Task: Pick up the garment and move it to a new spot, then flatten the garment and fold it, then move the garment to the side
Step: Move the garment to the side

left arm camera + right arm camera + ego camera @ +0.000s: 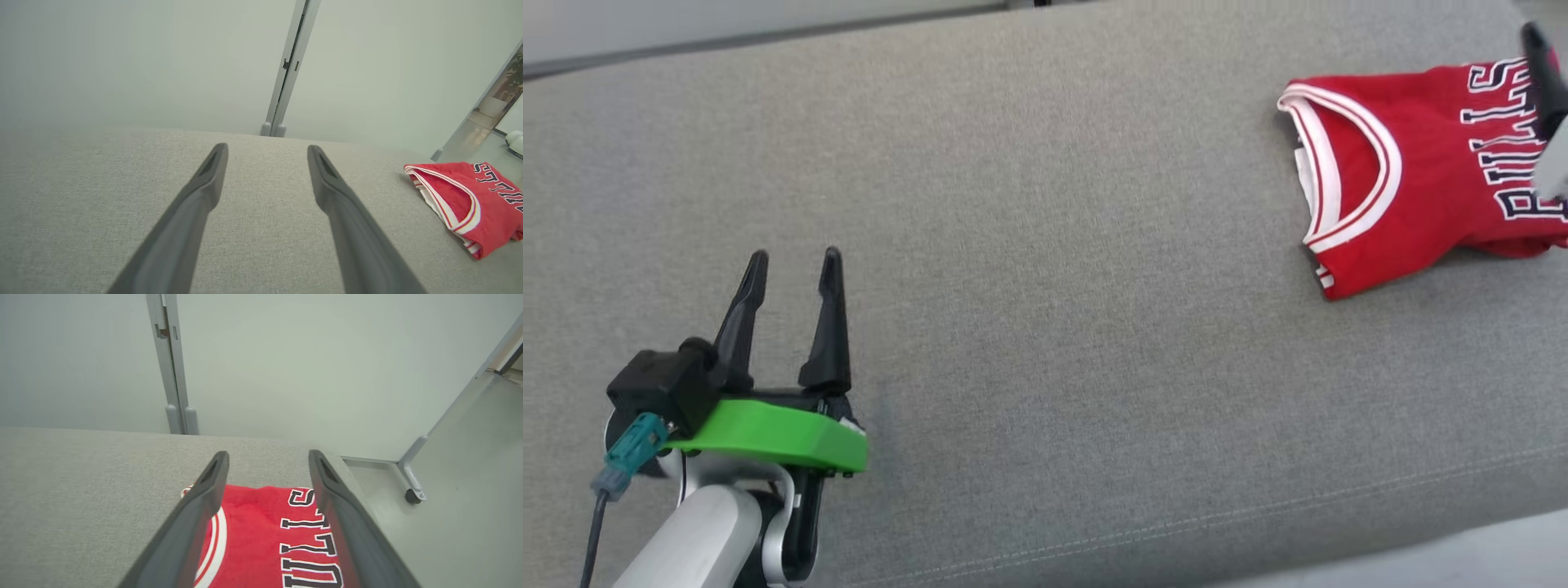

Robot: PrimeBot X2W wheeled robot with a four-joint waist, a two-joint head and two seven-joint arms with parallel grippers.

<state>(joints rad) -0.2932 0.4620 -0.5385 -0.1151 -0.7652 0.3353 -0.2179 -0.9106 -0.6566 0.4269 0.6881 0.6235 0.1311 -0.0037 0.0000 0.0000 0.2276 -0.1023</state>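
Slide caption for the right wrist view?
Open right gripper hovering over the red jersey near the end of the grey upholstered surface.

Red jersey (1413, 171): far part cut off at the head view's edge, past one blurred dark finger (1539, 73) of the right gripper (268, 457). Lettering partly hidden beneath one of the fingers; the rest runs off frame toward their bases.

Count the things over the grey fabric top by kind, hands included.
red jersey: 1
robot hands: 2, the left hand and the right hand, both open
Total: 3
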